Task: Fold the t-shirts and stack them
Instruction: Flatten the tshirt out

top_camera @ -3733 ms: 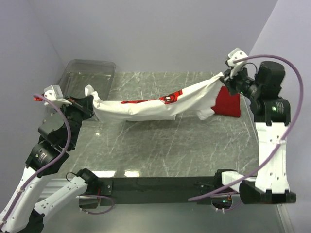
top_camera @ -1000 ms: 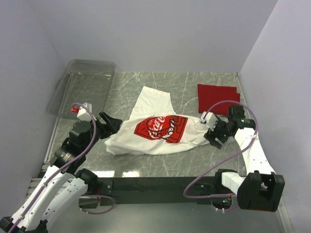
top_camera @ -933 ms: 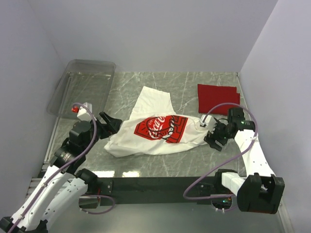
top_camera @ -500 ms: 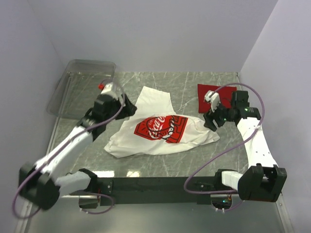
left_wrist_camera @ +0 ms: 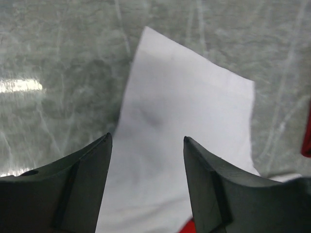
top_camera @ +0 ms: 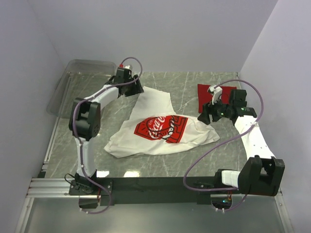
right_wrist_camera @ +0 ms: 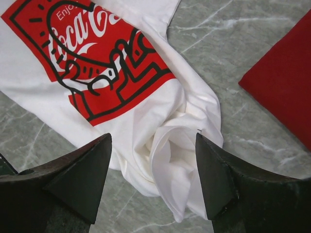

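Top view: the white shirt [top_camera: 160, 130] is lying rumpled mid-table [top_camera: 160, 165], print up. The red shirt [top_camera: 221, 96] is sitting folded far right, probably as the stack's base. Left wrist: I'm hanging my left gripper [left_wrist_camera: 146, 141] unclenched and empty over the far flap, likely to take it. Right wrist: my right gripper [right_wrist_camera: 153, 138] is hovering spread and empty over the bunched end. Marble-look top is glaring; lilac walls [top_camera: 170, 34]; bin [top_camera: 73, 82] far left.

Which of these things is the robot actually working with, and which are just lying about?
Part of the job: white t-shirt with the red print, crumpled in the middle; red t-shirt, folded, far right.
Just lying about: clear plastic bin, far left corner.
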Robot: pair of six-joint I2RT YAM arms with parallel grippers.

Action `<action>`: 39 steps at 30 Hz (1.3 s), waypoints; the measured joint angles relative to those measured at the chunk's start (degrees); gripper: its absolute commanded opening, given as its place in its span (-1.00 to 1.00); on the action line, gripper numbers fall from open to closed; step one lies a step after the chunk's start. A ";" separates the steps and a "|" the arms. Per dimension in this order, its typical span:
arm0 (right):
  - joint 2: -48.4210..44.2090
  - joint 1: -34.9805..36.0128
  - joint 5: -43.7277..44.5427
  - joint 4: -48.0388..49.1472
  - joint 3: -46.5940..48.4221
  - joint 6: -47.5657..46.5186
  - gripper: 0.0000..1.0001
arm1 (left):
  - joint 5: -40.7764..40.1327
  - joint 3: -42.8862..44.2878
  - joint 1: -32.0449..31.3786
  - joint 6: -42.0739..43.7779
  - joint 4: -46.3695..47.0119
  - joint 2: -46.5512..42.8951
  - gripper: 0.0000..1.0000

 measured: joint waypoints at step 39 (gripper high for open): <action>1.62 -1.07 -2.12 1.25 -0.46 1.51 0.51 | -0.66 13.33 -0.24 2.19 -5.95 15.43 -0.99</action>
